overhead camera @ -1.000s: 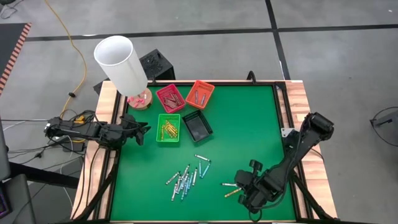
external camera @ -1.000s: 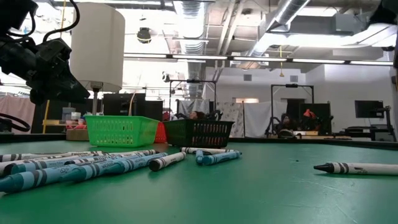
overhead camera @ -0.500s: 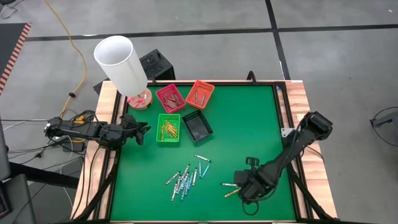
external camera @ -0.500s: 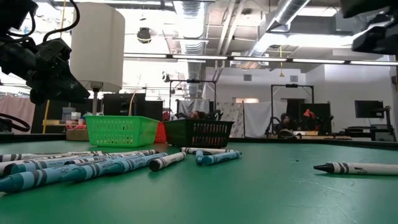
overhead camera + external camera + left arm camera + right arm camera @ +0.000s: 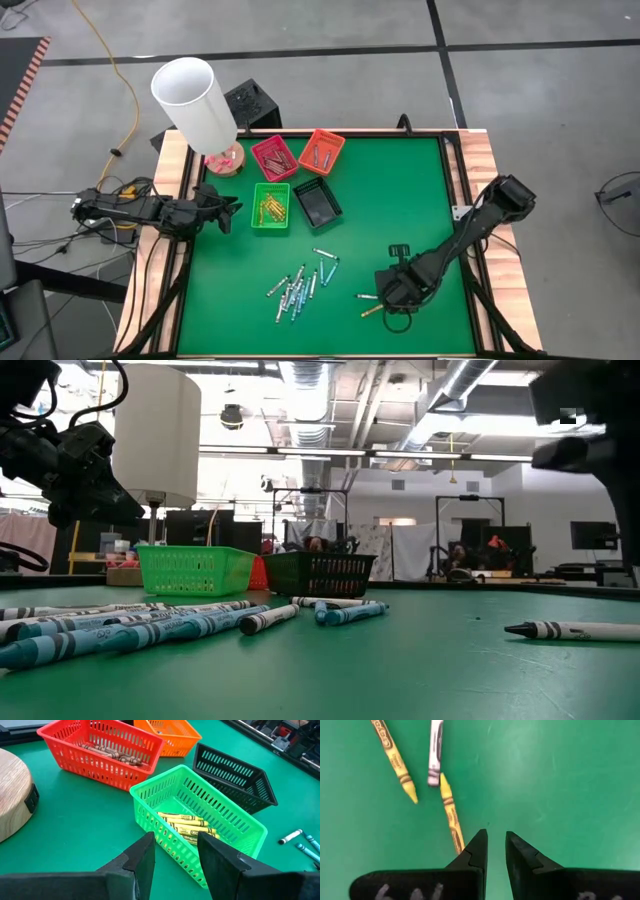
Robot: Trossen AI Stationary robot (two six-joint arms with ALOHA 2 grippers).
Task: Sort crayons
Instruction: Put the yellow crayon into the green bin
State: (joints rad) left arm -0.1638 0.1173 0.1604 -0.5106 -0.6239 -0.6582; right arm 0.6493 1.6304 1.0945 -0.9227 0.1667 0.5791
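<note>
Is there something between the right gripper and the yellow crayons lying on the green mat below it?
Nothing visible. The right gripper hangs over bare green mat, its fingers slightly apart, with the nearest yellow crayon beside one fingertip and a grey-white crayon beyond it.

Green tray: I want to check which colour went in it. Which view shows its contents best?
The left wrist view: the green tray sits close, yellow crayons plain inside. The high view shows the tray small, with yellowish sticks. The low view sees only its side wall. The right wrist view misses it.
</note>
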